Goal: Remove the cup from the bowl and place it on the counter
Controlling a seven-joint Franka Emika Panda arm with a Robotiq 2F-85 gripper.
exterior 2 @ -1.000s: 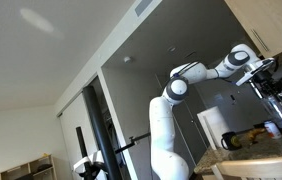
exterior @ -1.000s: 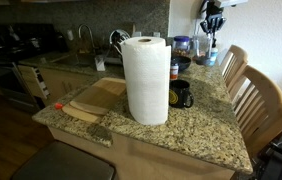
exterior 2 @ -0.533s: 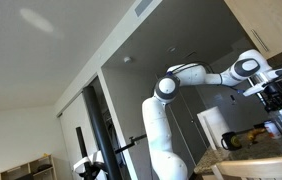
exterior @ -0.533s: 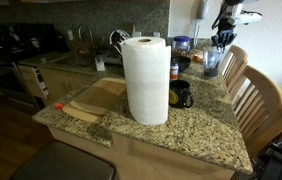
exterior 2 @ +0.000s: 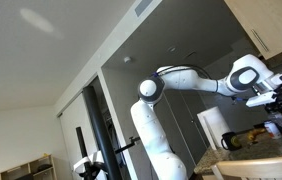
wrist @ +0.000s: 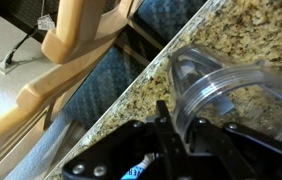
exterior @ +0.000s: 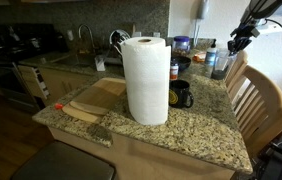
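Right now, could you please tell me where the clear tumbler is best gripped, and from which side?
Probably by the wall at its rim, coming from above. The clear tumbler is upright over the granite counter, handleless with its mouth open, so one finger inside and one outside can pinch the thin wall. In the wrist view the pincer appears to straddle that wall.

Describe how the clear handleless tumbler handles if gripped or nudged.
The clear handleless tumbler looks thin-walled and empty, so probably light. Its smooth see-through wall may slip in a pinch. So near the speckled granite counter's edge, a nudge could tip it.
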